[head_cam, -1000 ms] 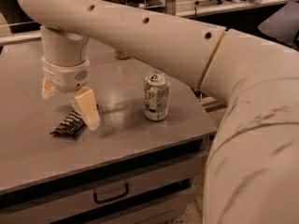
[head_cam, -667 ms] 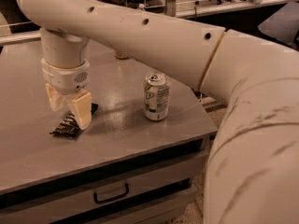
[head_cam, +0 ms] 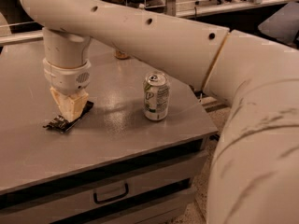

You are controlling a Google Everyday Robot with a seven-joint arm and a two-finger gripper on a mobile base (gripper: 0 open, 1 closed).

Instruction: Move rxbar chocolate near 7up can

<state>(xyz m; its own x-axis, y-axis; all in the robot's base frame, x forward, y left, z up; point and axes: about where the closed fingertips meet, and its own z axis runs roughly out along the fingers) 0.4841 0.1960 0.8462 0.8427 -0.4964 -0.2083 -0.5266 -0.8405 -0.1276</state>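
The rxbar chocolate [head_cam: 59,122], a flat dark wrapper, lies on the grey table [head_cam: 112,139] at the left. My gripper [head_cam: 69,111] points straight down on the bar's middle, its two tan fingers [head_cam: 74,104] drawn together on the wrapper. The bar's ends stick out to either side of the fingers, and it still rests on the table. The 7up can [head_cam: 155,96], white and green with a silver top, stands upright to the right of the bar, about a bar's length away.
A gold-brown can [head_cam: 122,55] stands at the back of the table, mostly hidden behind my arm [head_cam: 140,31]. The table's front edge has a drawer with a handle [head_cam: 110,193] below. The table's right edge is just past the 7up can.
The gripper has come down onto the bar, and its fingers, spread apart a second ago, have closed together on the wrapper. The can has not moved.
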